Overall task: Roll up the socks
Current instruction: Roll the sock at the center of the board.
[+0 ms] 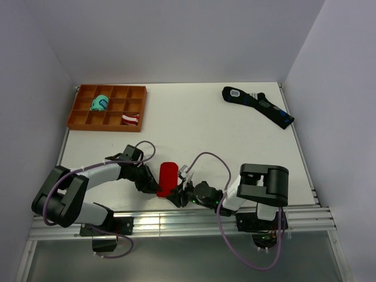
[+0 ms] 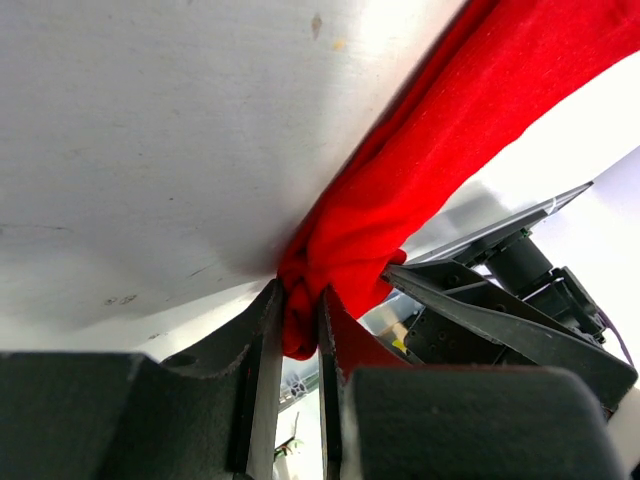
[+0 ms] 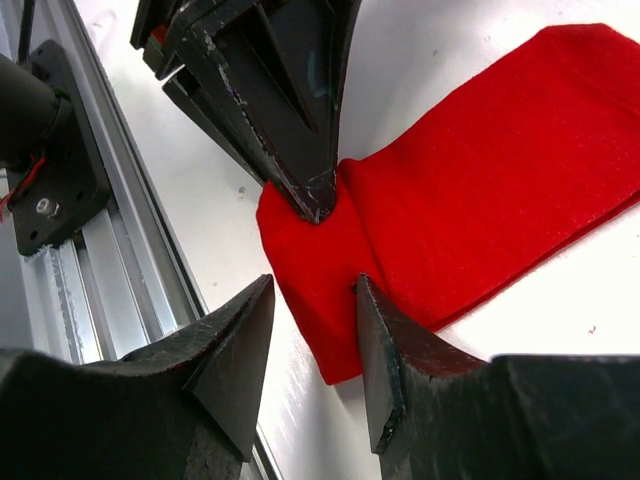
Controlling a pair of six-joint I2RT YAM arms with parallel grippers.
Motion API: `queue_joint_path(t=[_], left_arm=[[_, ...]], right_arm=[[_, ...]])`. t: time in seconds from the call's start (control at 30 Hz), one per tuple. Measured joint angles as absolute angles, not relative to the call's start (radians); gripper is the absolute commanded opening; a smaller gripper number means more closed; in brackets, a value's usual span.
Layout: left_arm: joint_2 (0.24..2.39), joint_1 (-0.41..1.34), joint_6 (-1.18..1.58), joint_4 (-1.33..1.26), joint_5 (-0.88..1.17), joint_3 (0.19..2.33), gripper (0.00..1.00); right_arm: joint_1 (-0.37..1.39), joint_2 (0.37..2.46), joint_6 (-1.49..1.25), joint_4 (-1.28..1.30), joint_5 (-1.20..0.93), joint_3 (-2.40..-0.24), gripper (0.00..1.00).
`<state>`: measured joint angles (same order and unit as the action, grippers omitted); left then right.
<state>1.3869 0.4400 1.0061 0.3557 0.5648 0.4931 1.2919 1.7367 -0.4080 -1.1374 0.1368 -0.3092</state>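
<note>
Here left gripper (image 2: 298, 300) pinches red socks (image 2: 430, 170); white label (image 1: 235, 92) on black sock (image 1: 264, 107) illegible.

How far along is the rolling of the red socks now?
Done: nothing is rolled yet; the red socks lie mostly flat. In hand: the left gripper pinches their near end, and the right gripper stands open at the same end. Left: the whole roll.
</note>
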Motion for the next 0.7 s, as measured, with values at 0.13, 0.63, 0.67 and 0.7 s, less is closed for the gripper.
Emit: queue_joint_path(t=[0.13,0.63,0.67,0.7], left_arm=[[1.388,0.44,1.014,0.365,0.559,0.503,0.0],[1.388,0.44,1.051,0.363,0.553,0.509,0.0],[1.383,0.442,1.058,0.363,0.553,0.509,0.0],[1.378,0.443,1.063,0.361,0.554,0.508,0.0]], right_arm=[[1.293,1.768,-0.434,-1.206,0.151,-0.292,0.44],[1.285,1.841,-0.537,-1.351,0.163,-0.246,0.17],[1.277,1.843,-0.549,-1.365,0.151,-0.236,0.16],[1.266,1.846,-0.562,-1.387,0.135,-0.221,0.16]])
